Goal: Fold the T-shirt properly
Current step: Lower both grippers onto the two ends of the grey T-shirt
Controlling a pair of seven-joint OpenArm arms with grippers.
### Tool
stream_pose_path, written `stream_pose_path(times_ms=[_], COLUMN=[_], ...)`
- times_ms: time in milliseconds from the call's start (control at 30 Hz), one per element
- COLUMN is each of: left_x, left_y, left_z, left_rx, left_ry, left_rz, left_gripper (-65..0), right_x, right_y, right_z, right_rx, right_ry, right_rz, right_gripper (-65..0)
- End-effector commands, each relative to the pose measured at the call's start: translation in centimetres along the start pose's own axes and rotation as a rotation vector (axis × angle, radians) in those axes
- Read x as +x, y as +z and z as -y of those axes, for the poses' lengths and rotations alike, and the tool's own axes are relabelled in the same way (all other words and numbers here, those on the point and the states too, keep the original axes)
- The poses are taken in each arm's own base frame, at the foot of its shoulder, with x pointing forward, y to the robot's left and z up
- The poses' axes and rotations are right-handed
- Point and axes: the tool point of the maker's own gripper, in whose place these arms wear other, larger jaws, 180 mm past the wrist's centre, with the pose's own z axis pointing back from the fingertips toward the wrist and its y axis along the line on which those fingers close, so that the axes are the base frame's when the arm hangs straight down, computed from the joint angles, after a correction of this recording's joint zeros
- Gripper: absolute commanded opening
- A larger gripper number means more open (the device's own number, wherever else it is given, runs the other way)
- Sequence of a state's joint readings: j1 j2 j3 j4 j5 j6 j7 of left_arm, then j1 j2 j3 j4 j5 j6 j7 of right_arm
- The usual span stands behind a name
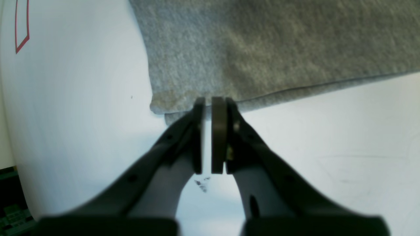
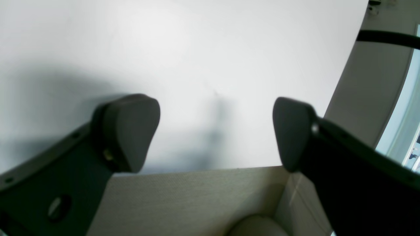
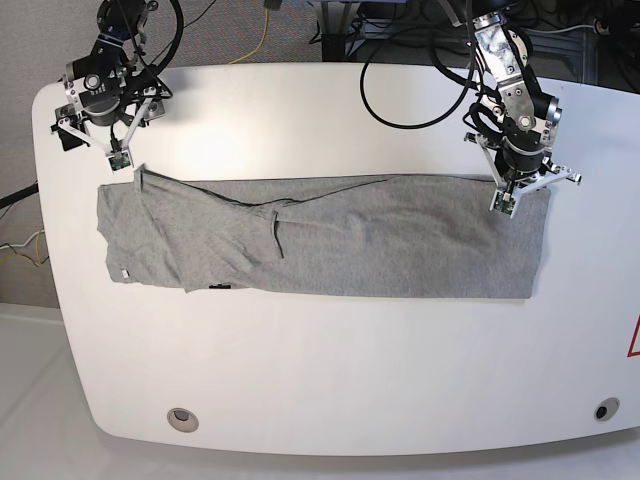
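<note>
The heather-grey T-shirt (image 3: 350, 240) lies flat as a long strip across the white table, with a small white tag near its left hem. My left gripper (image 3: 503, 203) sits at the strip's far right corner. In the left wrist view the left gripper (image 1: 209, 100) is shut, its tips hovering over the T-shirt (image 1: 262, 49) at its edge beside a puckered corner. My right gripper (image 3: 118, 158) hovers just past the strip's far left corner. In the right wrist view the right gripper (image 2: 216, 131) stands wide open over bare table, and no cloth shows there.
The white table (image 3: 320, 380) has rounded corners and a round hole (image 3: 181, 419) near each front corner. A red marking (image 3: 633, 338) sits at its right edge. Cables (image 3: 400, 70) trail behind the arms. The table's edge (image 2: 197, 168) runs just under the right gripper.
</note>
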State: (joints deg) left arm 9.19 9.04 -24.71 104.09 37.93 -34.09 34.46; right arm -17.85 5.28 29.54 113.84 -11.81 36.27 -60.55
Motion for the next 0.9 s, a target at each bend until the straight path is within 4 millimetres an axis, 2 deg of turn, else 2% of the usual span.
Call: stream_pose_path(times_ms=[0, 200, 333, 400, 467, 600, 733, 867], left_x=[2.5, 3.4, 4.3, 5.3, 6.9, 7.6, 8.1, 8.2], left_y=[0.3, 0.2, 0.1, 0.0, 0.0, -0.1, -0.1, -0.3], left_z=[-0.3, -0.7, -1.3, -1.8, -2.2, -2.5, -2.6, -3.1], left_rx=[-0.023, -0.023, -0.013, -0.006, -0.01, -0.011, -0.011, 0.002], left_ry=[-0.012, -0.016, -0.013, -0.008, 0.003, 0.017, 0.031, 0.038], left_rz=[0.1, 0.118, 0.137, 0.156, 0.18, 0.185, 0.194, 0.18], left_gripper=[-41.7, -41.6, -44.2, -47.8, -54.9, -62.9, -65.0, -65.0], right_x=[2.1, 2.2, 2.5, 3.0, 3.0, 3.5, 3.9, 4.4], right_y=[0.8, 0.9, 0.9, 0.9, 0.9, 1.0, 1.1, 1.0], right_z=[0.9, 0.9, 0.9, 0.7, 0.9, 0.9, 0.9, 1.1], right_rx=[-0.033, -0.031, -0.034, -0.032, -0.037, -0.038, -0.039, -0.04], right_ry=[0.017, 0.02, 0.012, 0.012, -0.003, -0.009, -0.012, -0.013], right_rz=[0.067, 0.072, 0.077, 0.087, 0.085, 0.09, 0.093, 0.086], right_gripper=[-9.4, -10.0, -11.1, -12.0, -12.8, -16.1, -19.3, -27.6])
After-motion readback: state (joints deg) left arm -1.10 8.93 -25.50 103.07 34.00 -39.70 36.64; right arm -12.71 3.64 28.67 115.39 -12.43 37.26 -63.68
